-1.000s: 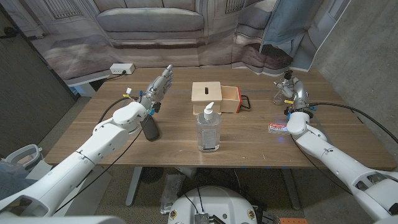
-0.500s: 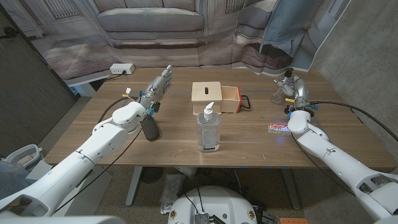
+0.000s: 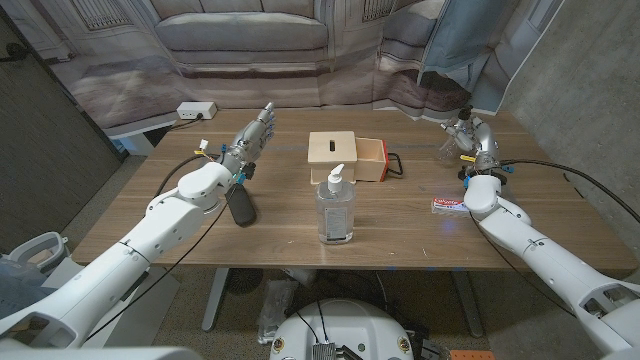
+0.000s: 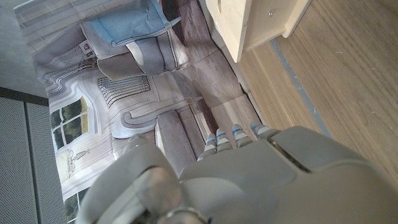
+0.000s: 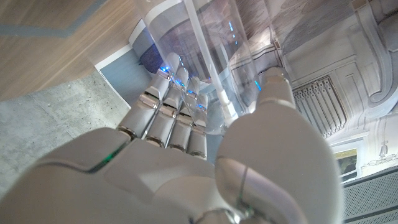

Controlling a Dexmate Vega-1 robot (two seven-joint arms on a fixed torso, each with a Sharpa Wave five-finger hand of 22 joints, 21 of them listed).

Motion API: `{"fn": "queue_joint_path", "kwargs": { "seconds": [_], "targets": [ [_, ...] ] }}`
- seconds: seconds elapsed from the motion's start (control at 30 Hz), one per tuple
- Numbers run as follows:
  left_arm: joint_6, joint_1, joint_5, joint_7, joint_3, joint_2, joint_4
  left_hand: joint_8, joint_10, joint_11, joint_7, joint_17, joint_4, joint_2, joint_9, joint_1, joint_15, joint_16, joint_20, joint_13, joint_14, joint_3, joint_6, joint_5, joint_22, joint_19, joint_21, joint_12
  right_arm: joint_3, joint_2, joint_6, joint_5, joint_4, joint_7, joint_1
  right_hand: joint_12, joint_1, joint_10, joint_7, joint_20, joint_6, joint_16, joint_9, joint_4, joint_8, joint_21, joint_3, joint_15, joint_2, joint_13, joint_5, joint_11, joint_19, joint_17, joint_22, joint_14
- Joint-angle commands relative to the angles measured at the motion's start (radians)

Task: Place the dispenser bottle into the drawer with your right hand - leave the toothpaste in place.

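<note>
— What is seen nearest on the desk [image 3: 250, 245]?

— The dispenser bottle [image 3: 335, 212] is seen upright in front of the wooden box [image 3: 333, 152], apart from it, with its white pump on top. It is held by neither hand. Its fill cannot be judged.

— And beside the box?

— A drawer [image 3: 371, 158] is pulled out of the box on the robot's right side, with a black handle [image 3: 396, 164] at its end. Its inside looks empty. The toothpaste [image 3: 447, 205] is laid flat to the right of the box and nearer than it. A dark object [image 3: 240, 208] is found to the left of the box, by the left forearm.

— How are the hands held?

— The left hand [image 3: 254, 137] is raised left of the box, fingers stretched out and apart, with nothing in it. The right hand [image 3: 470, 135] is held well right of the box, clamped on a clear container [image 3: 449, 150].

— What lies beyond?

— A white power strip [image 3: 196, 110] is set far left of the box. Behind the desk a backdrop [image 3: 250, 40] printed with a sofa is hung.

— What is added by the wrist views?

— In the right wrist view the right hand [image 5: 186, 162] is shown with fingers and thumb around the clear container [image 5: 211, 43], and a thin tube is seen inside it. In the left wrist view a corner of the box [image 4: 249, 18] is seen past the left hand [image 4: 280, 180].
</note>
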Motion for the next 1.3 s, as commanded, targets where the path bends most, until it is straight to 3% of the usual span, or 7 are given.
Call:
{"fn": "queue_joint_path", "kwargs": {
  "seconds": [0.03,0.6,1.3],
  "targets": [
    [0.002,0.002,0.002,0.002,-0.003,0.002,-0.001,-0.002,-0.003,-0.003,0.001,0.001,-0.001,0.006,0.005,0.003,0.001,-0.002,-0.010,0.004,-0.005,-0.006,0.003,-0.002,0.005,-0.012,0.002,-0.001,0.018,-0.011,-0.020,-0.010,-0.041,0.006,-0.016,-0.005,0.068,0.008,-0.051,-0.077,0.061,-0.004,0.001,0.007,-0.003,0.004,0.001,-0.087,0.080,0.001,-0.007,0.000,-0.002,0.004,0.006,0.012],
    [-0.002,0.005,0.004,0.008,-0.002,-0.002,0.004,-0.002,-0.003,-0.003,0.000,0.001,-0.001,0.008,0.005,0.005,0.001,-0.002,-0.010,0.004,-0.003,-0.010,0.003,-0.002,0.005,-0.012,0.002,-0.001,0.034,-0.042,-0.064,-0.034,-0.101,0.014,-0.032,-0.014,0.069,0.012,-0.051,-0.075,0.074,-0.009,0.003,0.013,-0.010,0.003,-0.002,-0.089,0.092,0.002,-0.014,0.001,-0.010,0.005,0.007,0.015],
    [-0.010,0.027,-0.004,0.003,-0.011,0.006,-0.005,-0.002,-0.001,-0.002,0.006,0.002,-0.001,0.012,0.005,0.009,0.006,0.004,-0.016,0.004,0.016,-0.016,0.003,-0.003,0.006,0.012,0.010,-0.001,0.079,-0.080,-0.122,-0.005,-0.229,0.066,-0.084,-0.019,0.069,0.032,-0.058,-0.079,0.084,-0.012,0.005,0.018,-0.017,0.002,-0.008,-0.099,0.097,0.002,-0.023,-0.007,-0.014,0.004,0.007,0.023]
  ]
}}
